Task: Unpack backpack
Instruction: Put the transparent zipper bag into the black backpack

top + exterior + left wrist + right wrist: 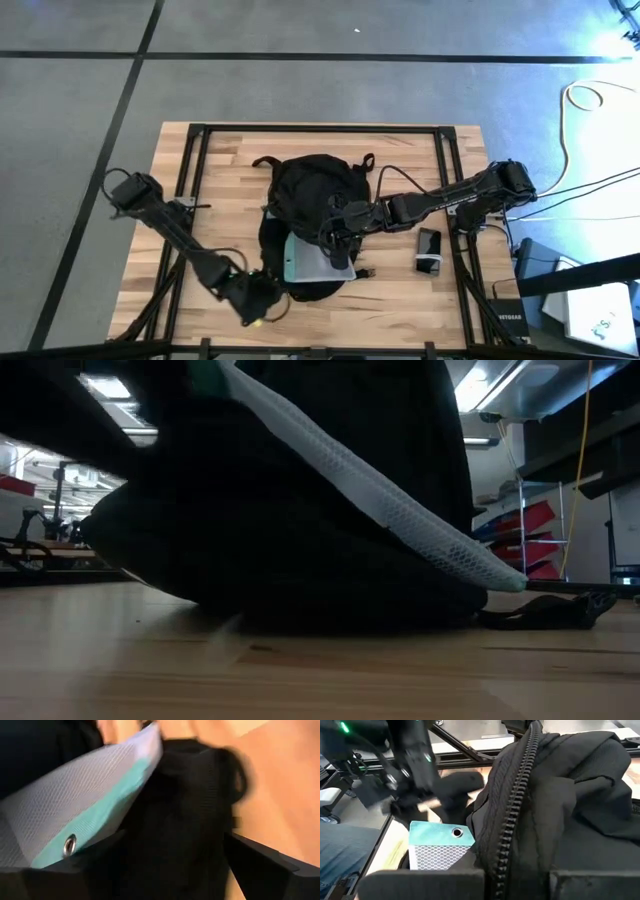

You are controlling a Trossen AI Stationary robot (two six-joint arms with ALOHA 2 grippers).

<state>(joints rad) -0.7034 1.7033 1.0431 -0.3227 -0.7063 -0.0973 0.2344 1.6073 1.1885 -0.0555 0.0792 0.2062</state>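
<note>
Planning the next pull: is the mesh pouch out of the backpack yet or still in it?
Partly out. The pouch sticks out of the open backpack, its far end still under black fabric.

Backpack [312, 195] and pouch [305, 258] block mid-table; bare wood [225, 165] around.

The left arm reaches low across the near side, its left gripper [262, 300] with jaws spread wide. The right arm stretches in from the right, its right gripper [335, 228] with jaws closed.
</note>
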